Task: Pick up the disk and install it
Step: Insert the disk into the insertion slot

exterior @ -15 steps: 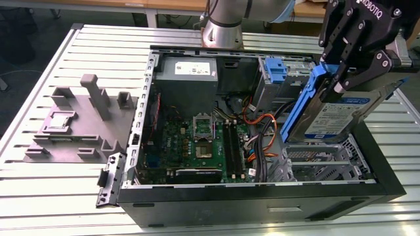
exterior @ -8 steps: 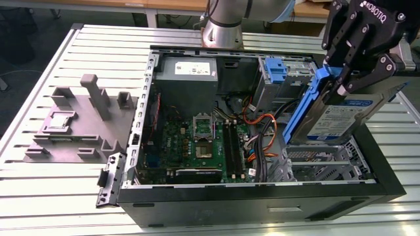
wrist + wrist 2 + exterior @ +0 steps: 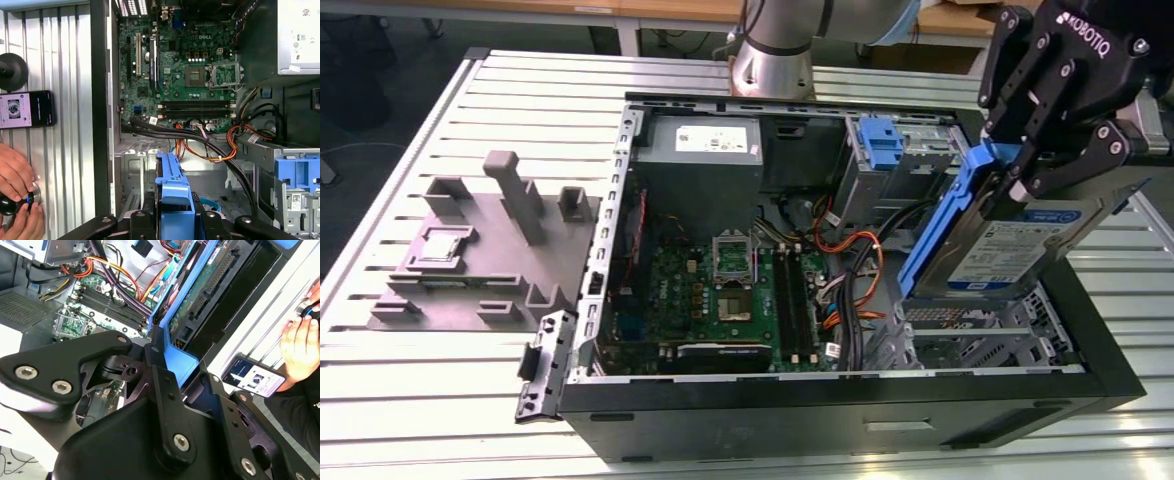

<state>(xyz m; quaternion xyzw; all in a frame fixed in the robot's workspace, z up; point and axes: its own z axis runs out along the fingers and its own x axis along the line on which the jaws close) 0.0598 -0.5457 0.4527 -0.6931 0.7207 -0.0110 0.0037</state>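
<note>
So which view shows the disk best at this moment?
The exterior view: the disk hangs tilted over the open computer case, label face and blue frame plain, clamped in the gripper. The second wrist view shows its circuit-board side close up; the first wrist view shows its blue frame end-on.

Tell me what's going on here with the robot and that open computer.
The arm's black gripper is shut on a flat silver-grey hard drive edged by a blue plastic frame, holding it tilted above the metal drive cage of the open black computer case. It is not seated yet. Beside the case, a person's hands handle a small dark object near a phone on the slatted metal table.
</note>
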